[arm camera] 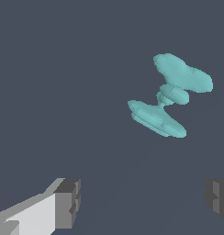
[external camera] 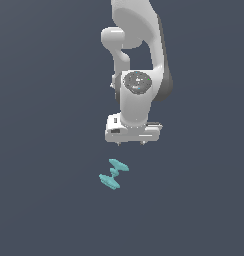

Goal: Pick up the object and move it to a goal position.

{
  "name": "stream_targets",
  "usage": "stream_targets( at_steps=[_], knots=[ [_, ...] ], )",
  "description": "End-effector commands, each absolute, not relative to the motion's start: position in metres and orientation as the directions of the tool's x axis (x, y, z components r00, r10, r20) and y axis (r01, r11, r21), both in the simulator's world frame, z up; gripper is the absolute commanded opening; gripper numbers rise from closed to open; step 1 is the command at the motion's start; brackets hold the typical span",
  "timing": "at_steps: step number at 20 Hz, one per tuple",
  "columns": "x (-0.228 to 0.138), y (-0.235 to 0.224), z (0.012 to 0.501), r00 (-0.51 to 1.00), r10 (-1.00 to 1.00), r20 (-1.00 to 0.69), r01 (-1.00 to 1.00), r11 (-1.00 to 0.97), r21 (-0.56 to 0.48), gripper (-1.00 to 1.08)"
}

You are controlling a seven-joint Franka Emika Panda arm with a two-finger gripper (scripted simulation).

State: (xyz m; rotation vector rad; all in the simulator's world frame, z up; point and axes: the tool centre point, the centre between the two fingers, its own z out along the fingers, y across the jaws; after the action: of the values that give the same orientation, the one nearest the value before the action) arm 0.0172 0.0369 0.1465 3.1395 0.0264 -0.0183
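The object [external camera: 114, 174] is a small teal spool-like piece, two flat elongated plates joined by a thin zigzag stem, lying on the dark grey floor. In the exterior view it rests below and slightly toward the exterior view's left of my gripper [external camera: 130, 143], which hangs above it with only short fingertips showing. The wrist view shows the object [arm camera: 170, 95] apart from my gripper [arm camera: 143, 202], whose two grey fingers [arm camera: 68, 203] stand wide apart with nothing between them. No contact with the object.
The white arm [external camera: 139, 60] rises behind the gripper. The floor [external camera: 44, 150] is a plain dark grey surface with no other objects or edges in view.
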Motion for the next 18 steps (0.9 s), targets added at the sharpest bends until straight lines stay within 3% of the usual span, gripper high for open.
stream_targets(
  at_steps=[1,18],
  knots=[
    [0.027,0.03,0.141,0.999,-0.037,-0.011,-0.037,-0.999,0.0,1.0],
    [0.092,-0.028,0.086,0.896,-0.443,-0.002,-0.443,-0.896,-0.001,1.0]
  ],
)
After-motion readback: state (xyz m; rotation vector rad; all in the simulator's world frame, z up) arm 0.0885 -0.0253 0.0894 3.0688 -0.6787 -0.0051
